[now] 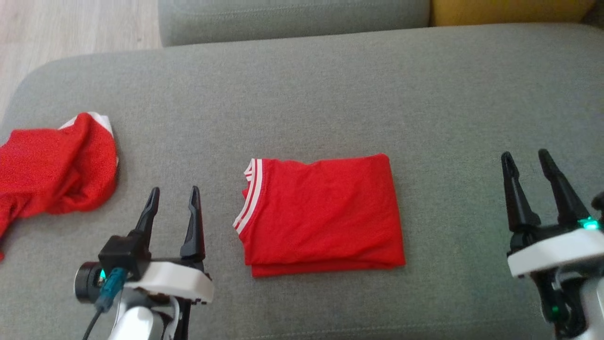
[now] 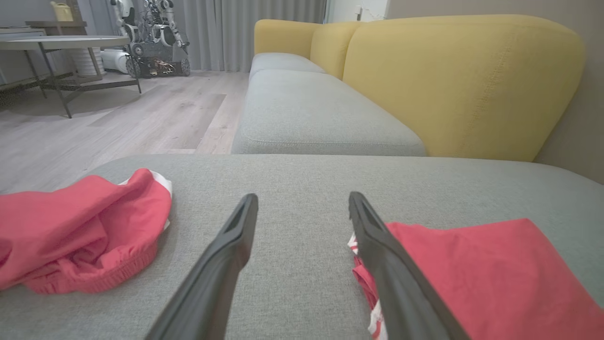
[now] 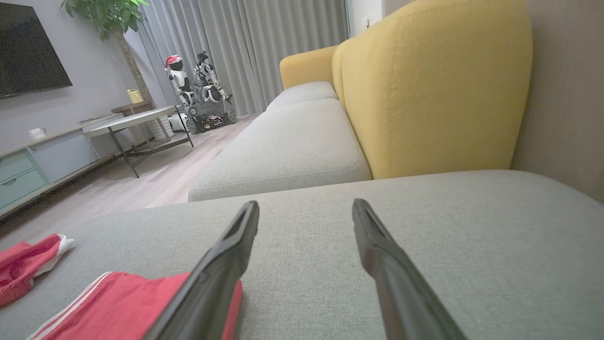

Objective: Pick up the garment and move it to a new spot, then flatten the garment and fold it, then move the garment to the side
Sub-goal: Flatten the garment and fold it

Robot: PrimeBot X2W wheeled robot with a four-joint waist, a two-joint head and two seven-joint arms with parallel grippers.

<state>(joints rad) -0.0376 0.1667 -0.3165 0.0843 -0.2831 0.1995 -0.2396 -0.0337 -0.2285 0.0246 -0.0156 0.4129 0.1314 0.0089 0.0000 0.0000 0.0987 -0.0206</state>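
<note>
- Left pincer [image 1: 174, 191] sits lowest and closest, over the near left part of the grey sofa seat [image 1: 330, 85]. Its two dark fingers stand spread, with bare cushion showing between them and nothing gripped.
- Just to that pincer's right lies the folded red garment [image 1: 323, 215], a neat rectangle flat on the seat. Its white-striped trim is turned toward the left pincer.
- A strip of grey cushion shows between the fingers and the trim in the head view, so the two are apart.
- Right pincer [image 1: 525, 155] is over the seat's right side, well apart from the garment's plain right edge. Its fingers are likewise spread wide and hold nothing.
- That puts the folded garment between the two pincers, nearer the left one.
- On the other side of the left pincer, at the seat's left end, a crumpled red garment [image 1: 56, 165] lies in a loose heap. A bit of white trim shows at its top.
- Beyond the seat runs another grey cushion [image 2: 321, 113], with a yellow backrest [image 2: 462, 80] along its right.
- Further out there is a pale wooden floor [image 2: 141, 118] and a low table [image 2: 61, 42] on thin dark legs. Another robot [image 2: 151, 38] is parked in front of grey curtains [image 2: 245, 28].
</note>
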